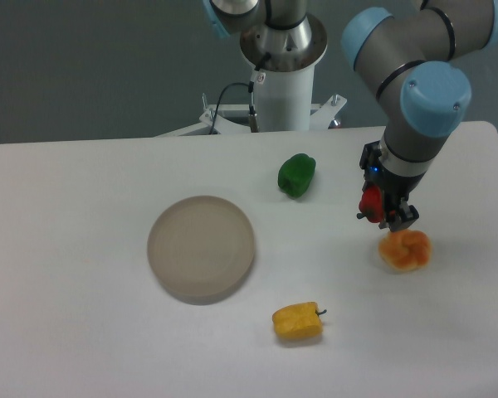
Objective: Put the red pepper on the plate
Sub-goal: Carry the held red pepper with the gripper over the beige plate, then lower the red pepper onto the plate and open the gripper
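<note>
The gripper (388,211) holds the red pepper (370,201) in its closed jaws above the surface (66,332), beside an orange pepper (405,249), well apart from the plate (201,247).

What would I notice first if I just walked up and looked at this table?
Probably the big robot arm on the right, its claw pinching the red pepper just above an orange fruit-like toy. Next, the round beige plate lying bare in the middle of the white table. The green pepper sits behind the plate and the yellow pepper in front of it.
</note>
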